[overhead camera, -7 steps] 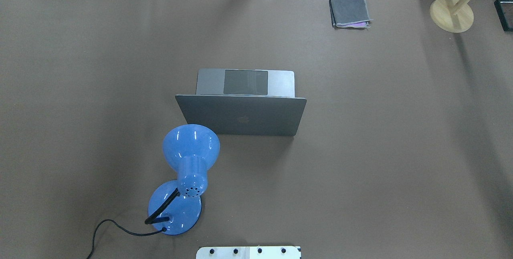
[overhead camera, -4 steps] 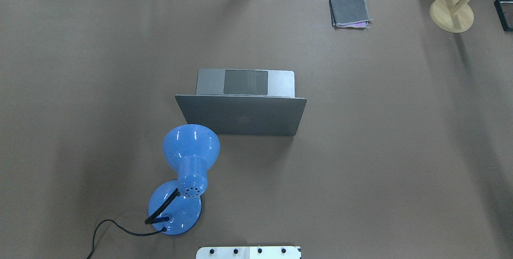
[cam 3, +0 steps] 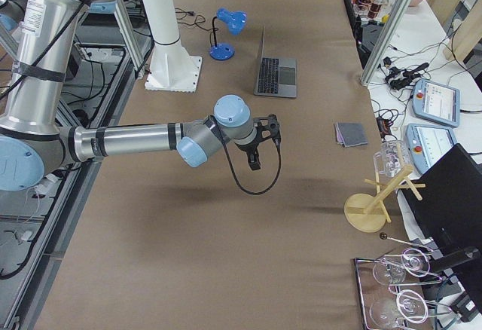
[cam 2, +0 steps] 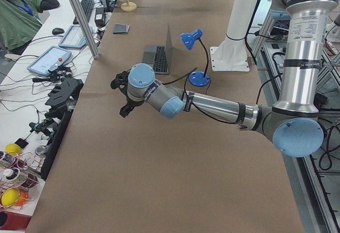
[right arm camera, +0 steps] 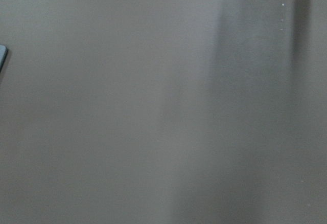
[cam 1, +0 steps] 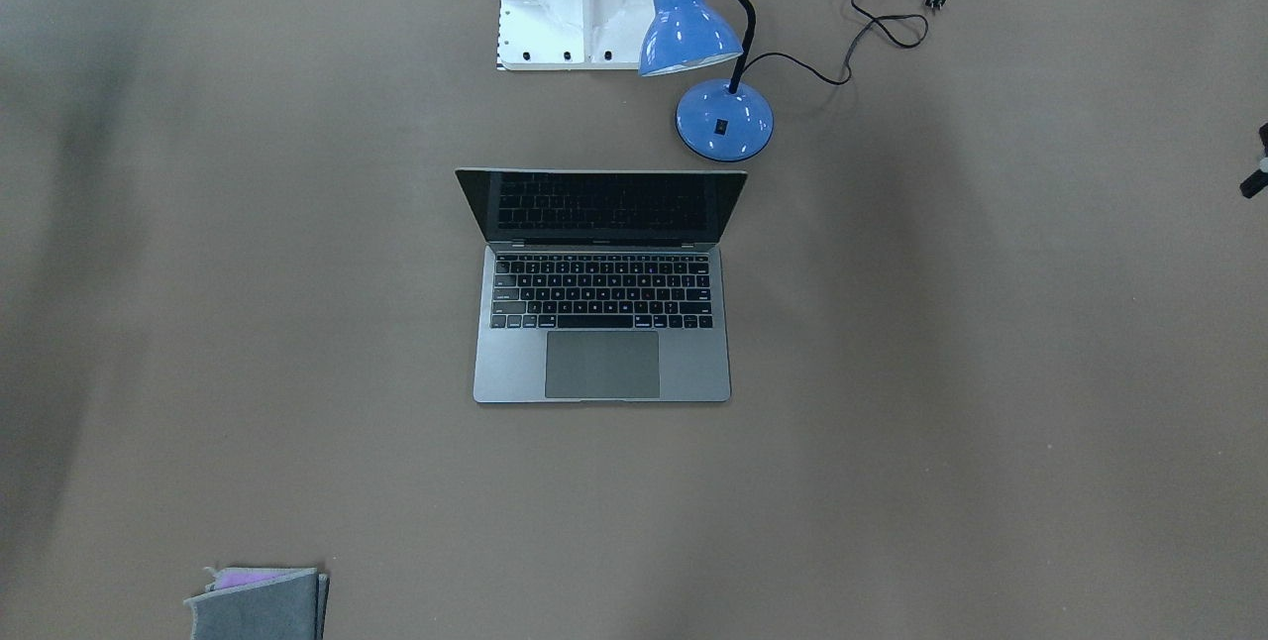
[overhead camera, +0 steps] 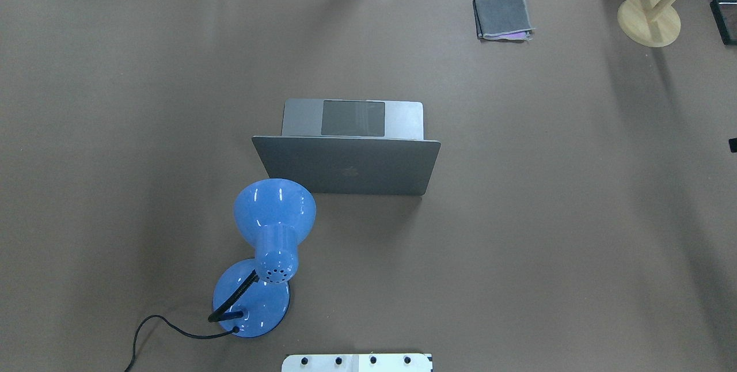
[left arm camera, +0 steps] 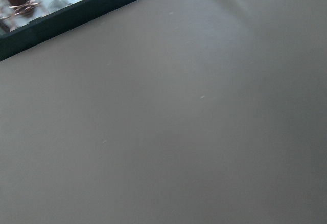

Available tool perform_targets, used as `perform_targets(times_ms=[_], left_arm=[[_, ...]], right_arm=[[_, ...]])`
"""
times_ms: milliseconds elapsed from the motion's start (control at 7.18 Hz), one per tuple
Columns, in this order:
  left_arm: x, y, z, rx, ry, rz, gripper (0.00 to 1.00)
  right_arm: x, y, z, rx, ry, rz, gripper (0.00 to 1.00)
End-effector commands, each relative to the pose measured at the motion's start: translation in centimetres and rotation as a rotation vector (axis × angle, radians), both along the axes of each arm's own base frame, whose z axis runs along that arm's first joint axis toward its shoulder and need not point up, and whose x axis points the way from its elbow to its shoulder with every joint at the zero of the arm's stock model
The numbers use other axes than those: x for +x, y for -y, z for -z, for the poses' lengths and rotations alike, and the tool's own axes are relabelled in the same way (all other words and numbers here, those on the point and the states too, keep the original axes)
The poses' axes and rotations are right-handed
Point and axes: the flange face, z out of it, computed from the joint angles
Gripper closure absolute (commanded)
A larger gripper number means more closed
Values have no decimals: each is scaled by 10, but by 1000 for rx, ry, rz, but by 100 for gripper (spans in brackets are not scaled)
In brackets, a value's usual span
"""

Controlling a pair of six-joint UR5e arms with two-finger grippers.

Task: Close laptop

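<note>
While the slim space-grey metal laptop [cam 1: 601,323] sits open mid-table, its lid upright and the blue desk lamp [cam 1: 708,75] just beside its far corner, you have both arms well apart from it. The left gripper [cam 2: 119,92] and right gripper [cam 3: 263,141] hang over the brown table [cam 1: 892,422]. Both claws are almost fully open.
</note>
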Motion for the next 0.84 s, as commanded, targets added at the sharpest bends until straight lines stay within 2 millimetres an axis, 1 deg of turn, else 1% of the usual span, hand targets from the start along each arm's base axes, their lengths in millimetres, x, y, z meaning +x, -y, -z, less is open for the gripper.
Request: perform_targets(times_ms=[0,139,279,418,557,697], left_arm=[[50,-12,30,-99,-154,11,6],[82,-23,48,-158,-195,-23,20],[102,-33,60,-262,-244,-54,65],[112,-45,73,-329,-287,-98,100],[123,-54,84,-374,-303,-109,100],[142,-64,90,-414,-316,-147,100]], right_arm=[[-42,-14,47,-85,106,-6,20],[-56,-23,66,-132,137,1,44],[-68,-31,80,-156,156,20,74],[-81,-41,97,-190,181,36,95],[-95,-53,116,-237,208,55,100],[-106,-63,129,-264,224,79,100]])
